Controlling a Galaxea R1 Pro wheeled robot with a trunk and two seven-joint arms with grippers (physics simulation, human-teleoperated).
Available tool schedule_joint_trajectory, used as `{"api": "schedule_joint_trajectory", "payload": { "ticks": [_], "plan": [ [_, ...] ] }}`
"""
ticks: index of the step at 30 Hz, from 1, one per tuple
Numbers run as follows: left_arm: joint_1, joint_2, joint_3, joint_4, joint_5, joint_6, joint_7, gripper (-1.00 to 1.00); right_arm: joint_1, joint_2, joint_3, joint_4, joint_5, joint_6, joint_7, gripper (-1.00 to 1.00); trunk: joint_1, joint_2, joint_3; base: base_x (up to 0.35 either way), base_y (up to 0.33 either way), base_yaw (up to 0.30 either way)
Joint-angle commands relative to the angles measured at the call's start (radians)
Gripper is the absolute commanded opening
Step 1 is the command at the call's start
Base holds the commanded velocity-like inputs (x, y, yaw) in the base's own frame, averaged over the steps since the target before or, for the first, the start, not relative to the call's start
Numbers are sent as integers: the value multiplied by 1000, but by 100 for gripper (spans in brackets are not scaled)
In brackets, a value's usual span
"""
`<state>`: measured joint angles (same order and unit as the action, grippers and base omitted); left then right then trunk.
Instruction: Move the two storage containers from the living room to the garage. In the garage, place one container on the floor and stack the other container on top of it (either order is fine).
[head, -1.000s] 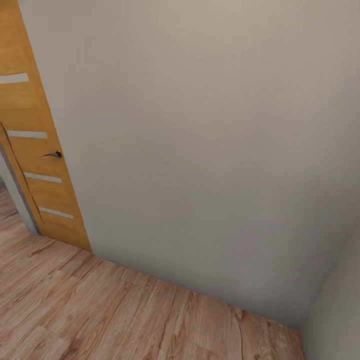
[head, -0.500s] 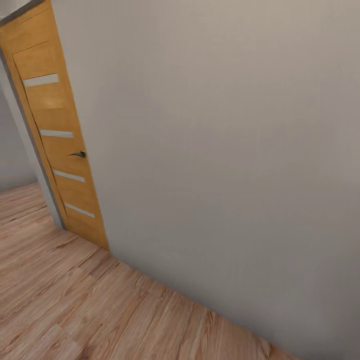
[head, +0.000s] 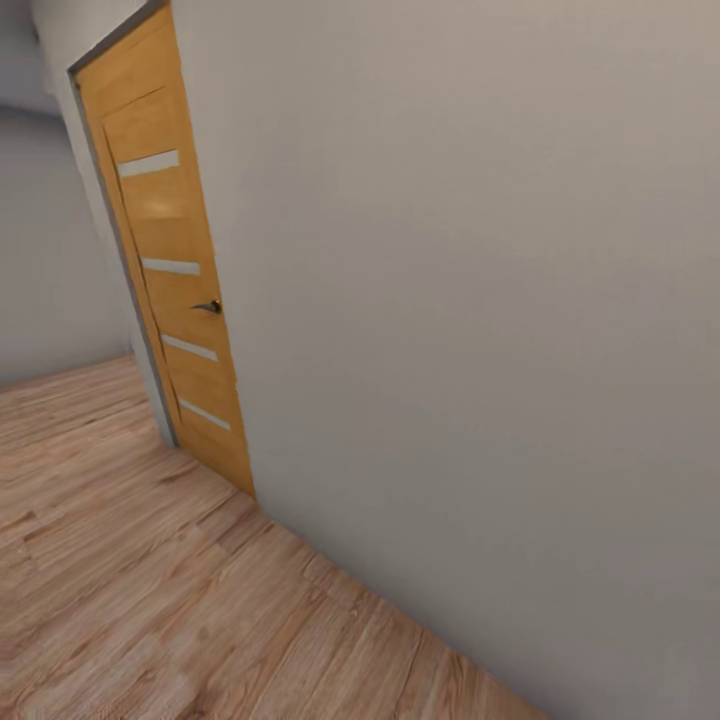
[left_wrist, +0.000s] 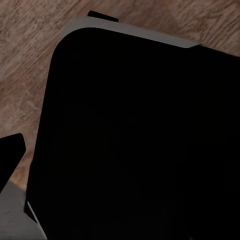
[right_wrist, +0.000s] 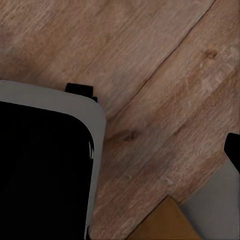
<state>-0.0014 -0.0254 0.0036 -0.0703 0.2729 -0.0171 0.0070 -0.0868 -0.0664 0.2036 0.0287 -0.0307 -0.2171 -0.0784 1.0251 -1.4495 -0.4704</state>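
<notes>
Floorboards (head: 130, 600) of light wood plank run underfoot and spread across the lower left of the head view. In the right wrist view the same planks (right_wrist: 165, 75) lie below a dark, grey-rimmed part of the robot's body (right_wrist: 45, 165), and a corner of orange wood (right_wrist: 165, 222) shows beside a grey patch. In the left wrist view a large black rounded panel with a pale grey rim (left_wrist: 135, 135) hangs over the boards (left_wrist: 30, 65). Whether either set of jaws stands wide or narrow, I cannot tell from these views.

Past the planks a plain pale wall (head: 480, 300) rises close and slants away to the left. Set in it farther along stands a tan wooden door (head: 170, 260) with 4 pale horizontal strips and a small dark handle (head: 208, 306). Beyond the door, a second pale wall (head: 50, 250) closes off the far left where the floor runs on. Neither storage container is anywhere in sight here.
</notes>
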Motion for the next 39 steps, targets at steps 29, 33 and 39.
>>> {"api": "schedule_joint_trajectory", "payload": {
  "ticks": [29, 33, 39],
  "plan": [
    [0, 27, -8, 0, -4, -3, 1, 100, -1, 2, 14, 3, -4, -2, 1, 100, 0, 0, -1, 0, 0, 274],
    [0, 27, -7, 0, -4, -3, 1, 100, -1, 2, 13, 4, -4, -1, 2, 100, 0, 0, -1, 0, 0, 274],
    [0, 27, -6, 0, -4, -3, 1, 100, -1, 3, 13, 4, -5, -1, 2, 100, 0, 0, -1, 0, 0, 274]
  ]
}}
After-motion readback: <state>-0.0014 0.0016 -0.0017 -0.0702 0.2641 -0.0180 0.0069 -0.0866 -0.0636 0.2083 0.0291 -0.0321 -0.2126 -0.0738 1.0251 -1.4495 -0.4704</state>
